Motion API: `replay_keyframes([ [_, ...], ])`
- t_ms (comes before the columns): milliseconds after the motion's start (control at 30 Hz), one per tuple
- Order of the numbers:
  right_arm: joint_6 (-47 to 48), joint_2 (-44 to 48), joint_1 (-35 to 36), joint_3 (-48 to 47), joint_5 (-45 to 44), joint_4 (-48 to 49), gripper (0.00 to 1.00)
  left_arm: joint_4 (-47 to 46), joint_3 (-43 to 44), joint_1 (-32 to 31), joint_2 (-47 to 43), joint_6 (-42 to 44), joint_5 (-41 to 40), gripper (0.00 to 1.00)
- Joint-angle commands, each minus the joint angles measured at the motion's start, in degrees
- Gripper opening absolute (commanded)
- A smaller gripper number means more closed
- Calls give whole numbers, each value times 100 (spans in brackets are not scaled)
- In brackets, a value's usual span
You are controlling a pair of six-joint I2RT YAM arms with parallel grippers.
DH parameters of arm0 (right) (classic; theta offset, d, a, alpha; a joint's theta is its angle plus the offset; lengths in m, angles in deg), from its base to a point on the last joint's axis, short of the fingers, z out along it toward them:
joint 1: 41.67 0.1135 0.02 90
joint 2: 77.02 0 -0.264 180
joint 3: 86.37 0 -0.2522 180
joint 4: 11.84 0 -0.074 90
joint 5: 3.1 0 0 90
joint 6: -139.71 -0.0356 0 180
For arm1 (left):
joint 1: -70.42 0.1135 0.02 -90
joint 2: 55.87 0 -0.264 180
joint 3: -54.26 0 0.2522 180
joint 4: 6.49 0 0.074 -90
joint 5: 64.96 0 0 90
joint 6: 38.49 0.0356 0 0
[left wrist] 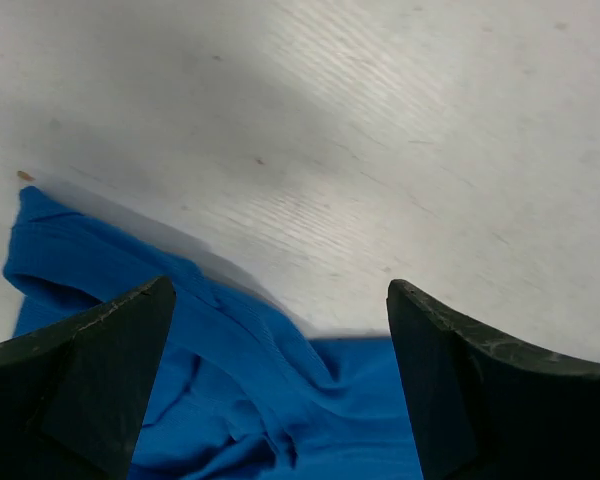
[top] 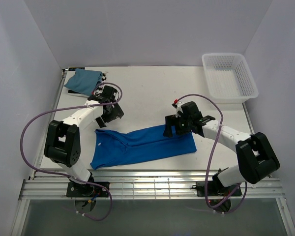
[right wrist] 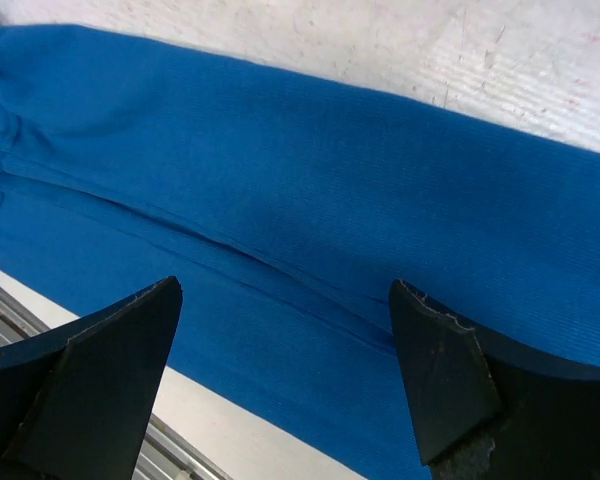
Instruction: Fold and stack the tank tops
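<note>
A bright royal blue tank top (top: 142,146) lies folded lengthwise as a long strip across the near middle of the table. My left gripper (top: 109,114) hangs open just above its left, strap end (left wrist: 230,390), holding nothing. Over the strip's right part (right wrist: 310,220) my right gripper (top: 177,125) stands open and empty too. A muted teal-blue tank top (top: 82,80) sits folded at the far left corner. A black-and-white striped top shows partly under it.
A white lattice basket (top: 229,76) stands at the far right corner. Metal rails (top: 152,187) run along the table's near edge. Purple cables loop from both arms. Grey walls close in the left, back and right sides.
</note>
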Motion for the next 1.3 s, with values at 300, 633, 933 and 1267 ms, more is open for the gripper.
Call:
replay_keyframes([
  [300, -371, -507, 2, 375, -64, 251, 90, 4, -1306, 421, 40, -512, -511, 98],
  [633, -406, -744, -16, 252, -310, 233, 90, -197, -1651, 448, -119, -795, -502, 98],
  [933, -529, -895, -499, 453, -275, 461, 90, -830, -485, 448, 1251, -575, -116, 98],
  [1267, -2399, 722, -62, 2510, -170, 1541, 90, -603, 2765, 422, 3826, -400, 815, 98],
])
